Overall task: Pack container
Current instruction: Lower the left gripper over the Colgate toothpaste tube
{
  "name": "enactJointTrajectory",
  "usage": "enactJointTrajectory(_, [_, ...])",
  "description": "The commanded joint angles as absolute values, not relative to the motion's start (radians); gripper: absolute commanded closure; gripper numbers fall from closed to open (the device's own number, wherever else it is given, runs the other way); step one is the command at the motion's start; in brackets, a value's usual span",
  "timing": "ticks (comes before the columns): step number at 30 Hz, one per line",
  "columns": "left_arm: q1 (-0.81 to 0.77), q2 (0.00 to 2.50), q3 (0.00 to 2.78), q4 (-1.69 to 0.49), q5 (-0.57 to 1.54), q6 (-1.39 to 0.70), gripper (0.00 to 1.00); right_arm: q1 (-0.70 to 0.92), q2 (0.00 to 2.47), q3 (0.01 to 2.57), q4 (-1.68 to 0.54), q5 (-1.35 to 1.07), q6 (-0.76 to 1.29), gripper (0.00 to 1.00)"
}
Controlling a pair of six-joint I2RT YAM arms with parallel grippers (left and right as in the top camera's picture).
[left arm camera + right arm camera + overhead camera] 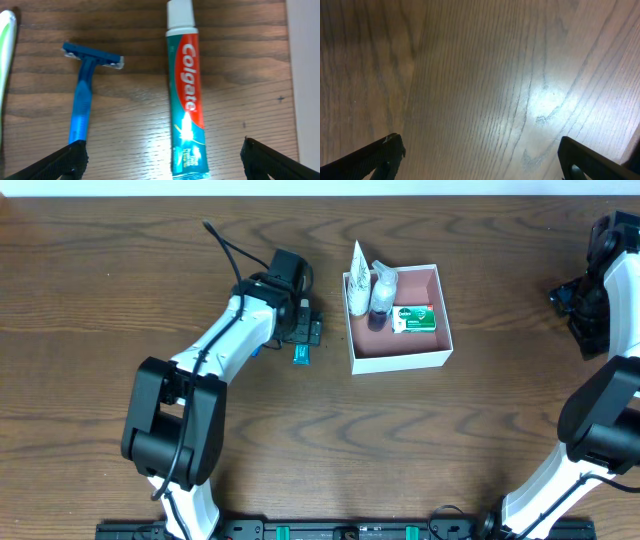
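1. I see the container (405,350) sitting on the table (300,440), right of centre toward the far edge, open side up, with its pink floor showing.
2. Contents: a white tube (357,280) leans at the left wall. A small bottle with dark purple contents (380,300) stands just beside it. A green-and-white packet (415,319) lies flat near the middle.
3. The left gripper (162,152) hovers just left of the container, jaws spread wide, holding nothing.
4. Below it on bare wood lie a Colgate toothpaste tube (186,95) and a blue razor (82,100), side by side and not touching.
5. The right gripper (480,147) is well off to the container's right, jaws wide apart and empty, with only wood grain beneath.
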State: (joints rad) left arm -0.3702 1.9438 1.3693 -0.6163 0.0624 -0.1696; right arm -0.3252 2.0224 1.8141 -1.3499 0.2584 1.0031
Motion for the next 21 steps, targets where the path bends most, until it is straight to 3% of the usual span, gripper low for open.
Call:
enactJointTrajectory(1, [-0.384, 1.956, 1.384, -0.611, 0.015, -0.221, 0.02, -0.328, 2.028, 1.816, -1.352, 0.273, 1.016, 0.01])
enactJointTrajectory(21, [-0.405, 2.028, 1.384, -0.585, 0.008, -0.290, 0.02, -0.328, 2.028, 1.816, -1.352, 0.273, 1.016, 0.01])
